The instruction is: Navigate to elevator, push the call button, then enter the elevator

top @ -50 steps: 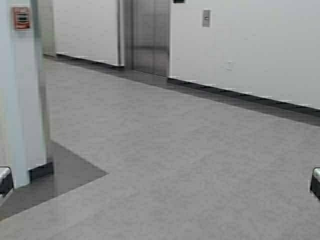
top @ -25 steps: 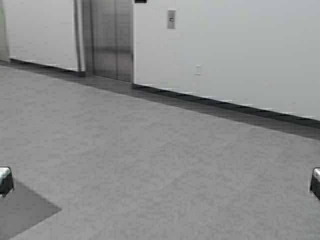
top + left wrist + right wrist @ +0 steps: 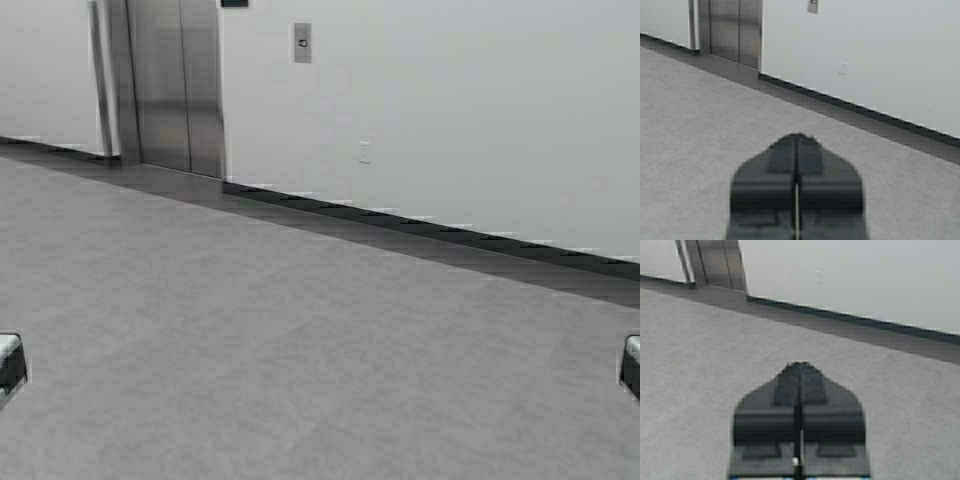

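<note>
Elevator (image 3: 170, 85): brushed stainless-steel sliding doors, two flat leaves meeting at a thin vertical seam, set in a steel frame; it stands at about 11 o'clock in the high view, far across the floor, doors closed.
Call panel (image 3: 302, 42): small upright metal rectangle on the wall just to the 3 o'clock side of the door frame, with a dark button spot at its middle.
Indicator (image 3: 234, 3): dark flat strip on the wall just beside the door frame, at about 1 o'clock from the doors.
Wall (image 3: 480, 110): smooth, pale, matte; a small pale outlet plate (image 3: 365, 152) sits low on it.
Baseboard (image 3: 420, 222): dark band along the foot of the wall, running toward 3 o'clock.
Floor (image 3: 300, 340): grey, finely speckled, with a darker glossy border beside the wall.
Left gripper (image 3: 796, 145): black, wedge-shaped, fingers pressed together along a thin centre line, holding nothing.
Right gripper (image 3: 799, 371): same black wedge, fingers closed against each other, empty, aimed over the floor.
</note>
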